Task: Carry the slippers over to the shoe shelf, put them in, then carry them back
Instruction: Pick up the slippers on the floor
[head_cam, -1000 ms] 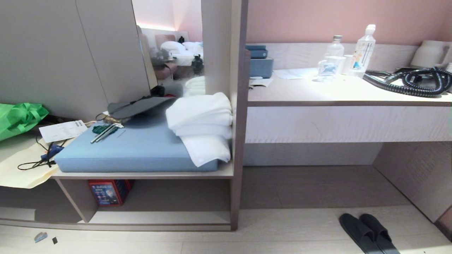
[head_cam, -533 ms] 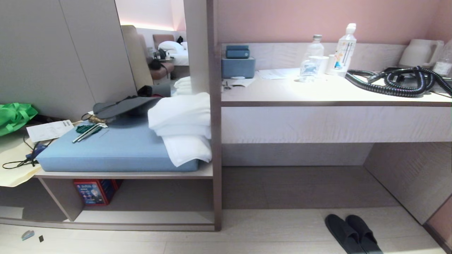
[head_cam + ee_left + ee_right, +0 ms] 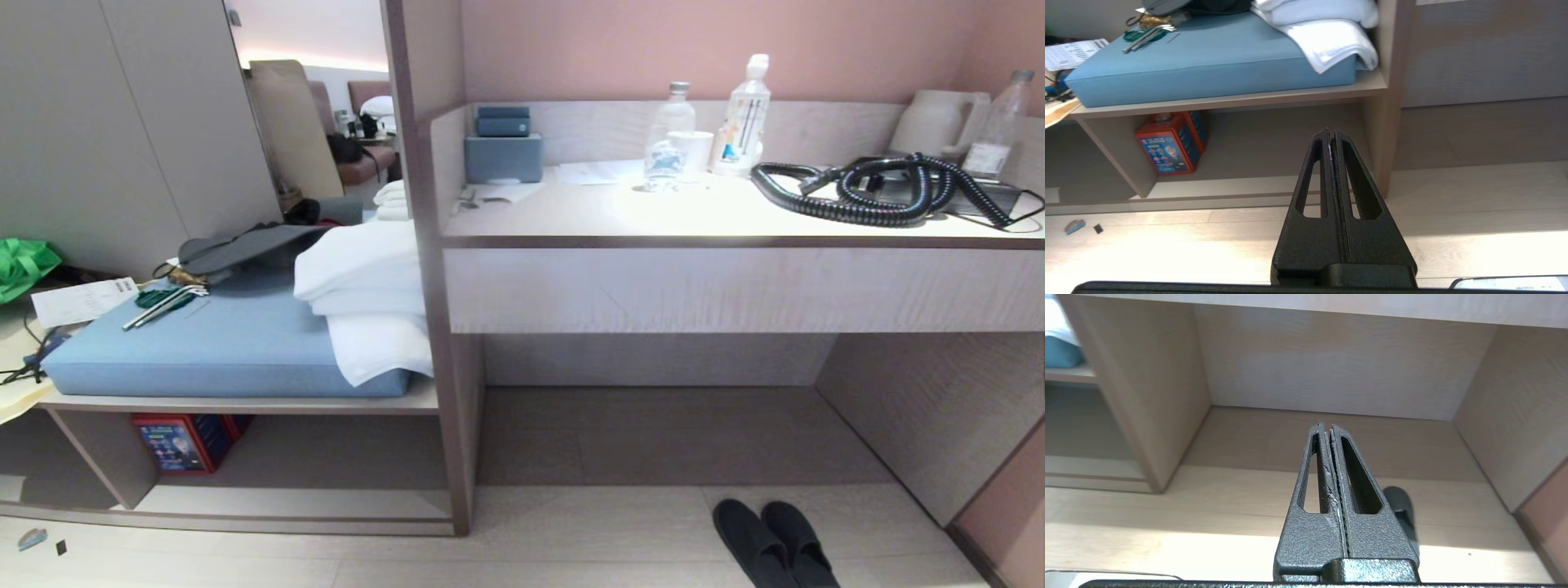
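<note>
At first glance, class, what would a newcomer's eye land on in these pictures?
The black slippers lying side by side on the pale floor before the open space under the counter. Then the coiled black hose on that counter, and the white towels draped over the blue cushion to the left.

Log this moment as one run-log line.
stage: approach | slippers: on floor before desk, untouched | shoe shelf: holds red box only | left gripper: shut, empty | right gripper: shut, empty

A hotel room: a bed (image 3: 377, 104) reflected in the upper-left mirror (image 3: 314, 106), folded white towels (image 3: 365, 282), a kettle (image 3: 931, 122) and water bottles (image 3: 669, 135) on the counter (image 3: 718, 216).
</note>
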{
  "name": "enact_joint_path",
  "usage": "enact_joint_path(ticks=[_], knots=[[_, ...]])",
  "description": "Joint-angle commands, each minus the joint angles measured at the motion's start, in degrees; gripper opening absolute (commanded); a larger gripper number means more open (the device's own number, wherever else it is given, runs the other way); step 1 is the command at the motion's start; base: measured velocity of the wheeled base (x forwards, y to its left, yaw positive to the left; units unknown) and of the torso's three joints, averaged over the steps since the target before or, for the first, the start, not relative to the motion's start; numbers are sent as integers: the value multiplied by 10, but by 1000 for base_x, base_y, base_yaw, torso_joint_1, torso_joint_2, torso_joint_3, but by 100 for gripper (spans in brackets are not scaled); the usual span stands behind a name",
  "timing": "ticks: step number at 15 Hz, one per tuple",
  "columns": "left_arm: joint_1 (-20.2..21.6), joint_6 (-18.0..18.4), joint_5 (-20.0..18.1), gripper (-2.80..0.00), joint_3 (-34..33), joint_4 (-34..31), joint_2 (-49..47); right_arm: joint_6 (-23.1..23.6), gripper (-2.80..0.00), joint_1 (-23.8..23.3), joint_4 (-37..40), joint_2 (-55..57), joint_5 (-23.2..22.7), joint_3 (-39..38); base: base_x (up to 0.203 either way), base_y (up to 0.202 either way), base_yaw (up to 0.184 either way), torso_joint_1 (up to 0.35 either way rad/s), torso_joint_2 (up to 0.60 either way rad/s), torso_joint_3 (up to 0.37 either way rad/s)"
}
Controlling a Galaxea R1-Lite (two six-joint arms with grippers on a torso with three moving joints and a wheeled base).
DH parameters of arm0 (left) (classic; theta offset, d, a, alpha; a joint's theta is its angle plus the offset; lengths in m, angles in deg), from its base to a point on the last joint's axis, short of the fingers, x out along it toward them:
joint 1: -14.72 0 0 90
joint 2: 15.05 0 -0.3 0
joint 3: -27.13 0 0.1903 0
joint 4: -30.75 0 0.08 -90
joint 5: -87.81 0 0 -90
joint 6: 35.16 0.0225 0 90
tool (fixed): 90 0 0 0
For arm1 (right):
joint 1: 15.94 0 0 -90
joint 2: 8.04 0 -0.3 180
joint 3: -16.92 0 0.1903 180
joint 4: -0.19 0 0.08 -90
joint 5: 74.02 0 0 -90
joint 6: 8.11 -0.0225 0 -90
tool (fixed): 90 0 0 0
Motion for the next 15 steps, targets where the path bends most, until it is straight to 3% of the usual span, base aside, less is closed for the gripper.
enact_joint_path(ticks=[1, 15], knots=[[0, -1, 0, -280, 0, 0, 0, 0, -280, 0, 0, 1, 0, 0, 0, -193, 3, 4, 2, 4], [0, 0, 0, -280, 0, 0, 0, 0, -280, 0, 0, 0, -1, 0, 0, -195, 2, 3, 3, 3]])
